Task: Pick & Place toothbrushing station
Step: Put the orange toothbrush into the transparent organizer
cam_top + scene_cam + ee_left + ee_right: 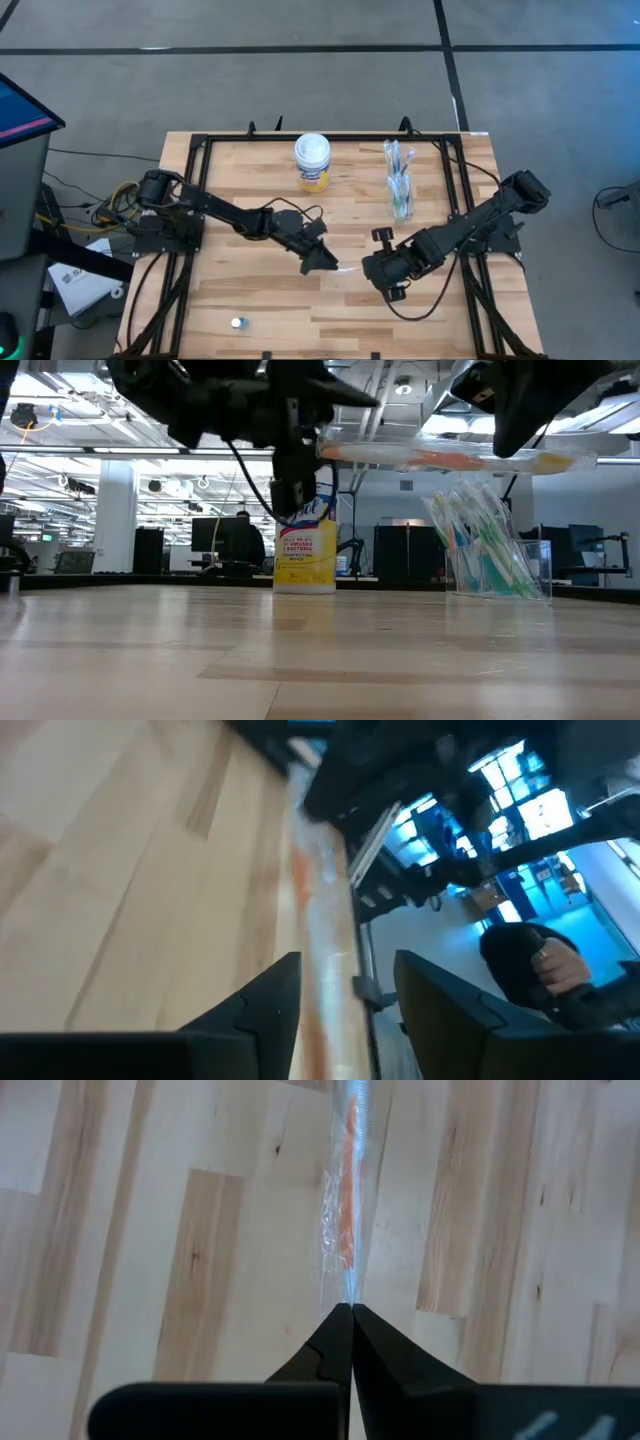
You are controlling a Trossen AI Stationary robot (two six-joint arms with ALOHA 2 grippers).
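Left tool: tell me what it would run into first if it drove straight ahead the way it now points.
Probably the right tool. The left tool is open around one end of a clear-wrapped orange toothbrush, held level above the table, and points along it; the right tool is shut on its other end. Depth is unclear.

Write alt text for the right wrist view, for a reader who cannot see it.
The right gripper, fingers shut, pinches the end of a clear plastic-wrapped toothbrush with an orange handle, which stretches away from the fingertips above the light wooden table.
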